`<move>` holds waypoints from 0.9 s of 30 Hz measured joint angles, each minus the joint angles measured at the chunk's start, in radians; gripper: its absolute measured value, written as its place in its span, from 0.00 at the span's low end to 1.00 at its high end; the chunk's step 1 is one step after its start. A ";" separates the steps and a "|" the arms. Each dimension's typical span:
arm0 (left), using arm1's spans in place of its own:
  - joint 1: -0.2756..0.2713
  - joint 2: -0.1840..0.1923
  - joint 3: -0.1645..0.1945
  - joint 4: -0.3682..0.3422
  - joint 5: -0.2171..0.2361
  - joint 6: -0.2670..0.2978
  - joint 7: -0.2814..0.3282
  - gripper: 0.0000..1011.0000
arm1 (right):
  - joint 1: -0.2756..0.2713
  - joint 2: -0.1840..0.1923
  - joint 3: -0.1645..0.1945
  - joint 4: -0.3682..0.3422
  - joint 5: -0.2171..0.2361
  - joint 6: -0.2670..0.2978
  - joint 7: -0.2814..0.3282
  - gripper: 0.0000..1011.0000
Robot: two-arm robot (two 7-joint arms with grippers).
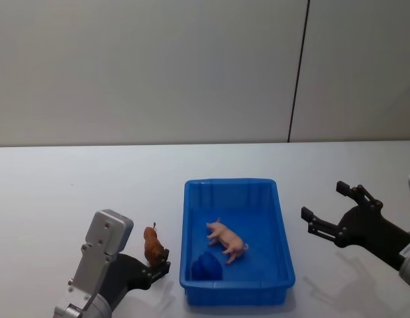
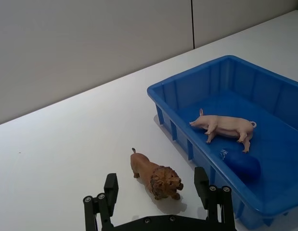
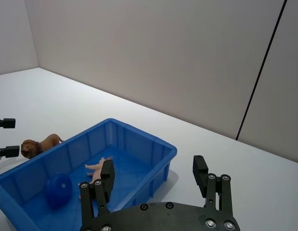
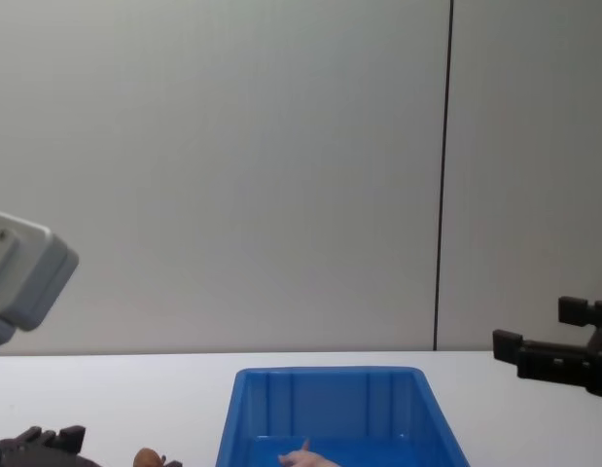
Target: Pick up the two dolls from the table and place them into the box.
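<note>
We saw the left gripper with fingers spread wide, one on each side of the reddish-brown lion doll. No contact visible: gaps showed on both sides in the left wrist view. The lion stood upright on the white table, just beside the left long wall of the blue box, head toward the gripper.

In the head view the left gripper sat low at table level with its tips at the lion. The left arm came in from the lower left edge, with the grey wrist housing angled up behind the black gripper body.

The right gripper also had fingers spread wide, holding nothing. It hovered above the table, right of the box and apart from it, tips pointing left toward the box. The right arm entered from the right edge. In the chest view the right gripper sat well above table level.

The pale pink pig doll was inside the box, on the floor near the middle. It lay on its side. A dark blue ball-like object sat in the box's near left corner, close to the pig but not touching it.

The right wrist view looked over the box with the pig partly behind a finger, and the lion beyond the far wall.
</note>
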State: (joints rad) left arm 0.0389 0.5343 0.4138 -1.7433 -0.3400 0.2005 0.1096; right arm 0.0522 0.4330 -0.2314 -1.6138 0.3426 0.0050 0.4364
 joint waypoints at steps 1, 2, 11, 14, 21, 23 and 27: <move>-0.001 -0.001 -0.001 0.003 0.001 -0.001 -0.003 0.99 | 0.000 0.000 0.000 0.000 0.000 0.000 0.000 0.99; -0.001 -0.001 -0.001 0.006 0.002 -0.003 -0.005 0.99 | 0.000 0.000 0.000 0.000 0.000 0.000 0.000 0.99; -0.022 -0.016 -0.006 0.055 0.026 -0.028 -0.055 0.99 | 0.000 0.000 0.000 0.000 0.000 0.000 0.000 0.99; -0.031 -0.023 -0.007 0.073 0.034 -0.038 -0.077 0.99 | 0.000 0.000 0.000 0.000 0.000 0.000 0.000 0.99; -0.055 -0.041 -0.008 0.118 0.052 -0.058 -0.124 0.99 | 0.000 0.000 0.000 0.000 0.000 0.000 0.000 0.99; -0.060 -0.046 -0.008 0.129 0.057 -0.061 -0.134 0.99 | 0.000 0.000 0.000 0.000 0.000 0.000 0.000 0.99; -0.068 -0.053 -0.009 0.146 0.065 -0.064 -0.147 0.99 | 0.000 0.000 0.000 0.000 0.000 0.000 0.000 0.99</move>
State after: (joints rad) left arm -0.0293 0.4816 0.4051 -1.5976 -0.2752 0.1368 -0.0371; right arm 0.0522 0.4329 -0.2314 -1.6136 0.3426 0.0051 0.4365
